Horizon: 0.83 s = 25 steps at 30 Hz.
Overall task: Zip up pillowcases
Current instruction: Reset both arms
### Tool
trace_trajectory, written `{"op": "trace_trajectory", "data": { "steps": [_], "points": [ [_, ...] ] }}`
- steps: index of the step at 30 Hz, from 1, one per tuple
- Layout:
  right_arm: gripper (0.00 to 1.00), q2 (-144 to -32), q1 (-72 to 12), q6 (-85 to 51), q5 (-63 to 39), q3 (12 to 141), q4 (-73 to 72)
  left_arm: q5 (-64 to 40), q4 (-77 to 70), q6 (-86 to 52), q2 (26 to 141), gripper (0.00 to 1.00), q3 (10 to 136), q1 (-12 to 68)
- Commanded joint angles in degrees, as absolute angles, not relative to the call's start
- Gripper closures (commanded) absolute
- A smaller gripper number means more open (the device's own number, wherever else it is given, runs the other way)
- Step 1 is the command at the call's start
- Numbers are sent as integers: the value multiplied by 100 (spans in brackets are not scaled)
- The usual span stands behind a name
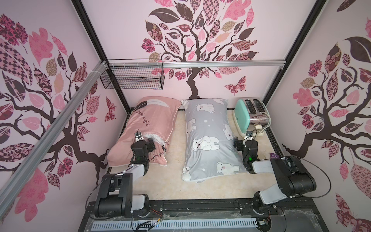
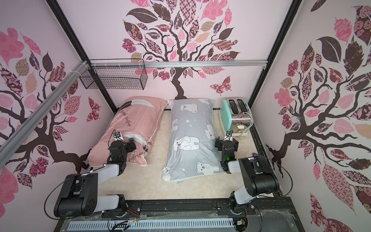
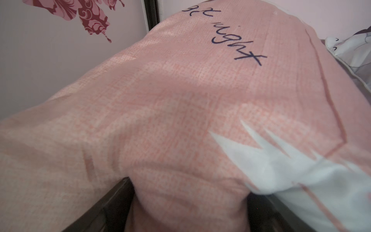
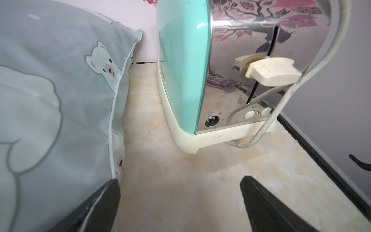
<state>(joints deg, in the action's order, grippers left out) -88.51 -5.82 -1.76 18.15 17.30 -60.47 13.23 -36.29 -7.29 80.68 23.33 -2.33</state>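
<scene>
In both top views a mint-green toaster (image 1: 252,112) stands at the back of the marbled table (image 1: 170,180), on the right arm's side. The grey polar-bear pillow (image 1: 208,128) lies lengthwise just beside the toaster. The pink "good night" pillow (image 1: 140,124) lies farther from the toaster, on the grey pillow's other side, and the two nearly touch at their far corners. The left gripper (image 1: 147,143) presses down on the near half of the pink pillow, well apart from the toaster. The right gripper (image 1: 246,141) hangs low just in front of the toaster, at the grey pillow's edge. A wire basket (image 1: 132,77) hangs on the back wall, well apart from the toaster.

In the left wrist view the pink pillow (image 3: 180,100) fills the picture. The left gripper's (image 3: 188,200) dark fingers (image 3: 112,206) are spread wide and released, and pink fabric bulges up between them. A corner of the grey pillow (image 3: 349,52) shows beyond it.

In the right wrist view the right gripper (image 4: 180,190) faces the toaster (image 4: 180,70). Its fingers (image 4: 261,200) are wide apart and hold nothing, with bare table (image 4: 170,160) between them. One finger sits against the grey pillow's (image 4: 50,90) piped edge. The toaster's cream lever (image 4: 271,72) and white cord (image 4: 301,80) are on its chrome end.
</scene>
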Motion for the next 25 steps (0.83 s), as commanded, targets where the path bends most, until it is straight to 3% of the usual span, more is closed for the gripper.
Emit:
{"op": "trace_trajectory", "data": {
  "steps": [1,3,6,25],
  "points": [
    [1,-9135,-385,-353,1533,1359,-7493,757,-4456,-521,8630,10,2406,-302],
    [0,-8819,-385,-421,1476,1617,-6472,814,-4420,-463,8719,9,2390,-230],
    [0,-8957,-387,-407,1580,1539,-6832,1131,-5128,-316,8993,2,2195,-34],
    [1,-8858,-413,-419,1568,1597,-6550,1125,-4949,-327,8921,2,2215,-29]
  ]
}}
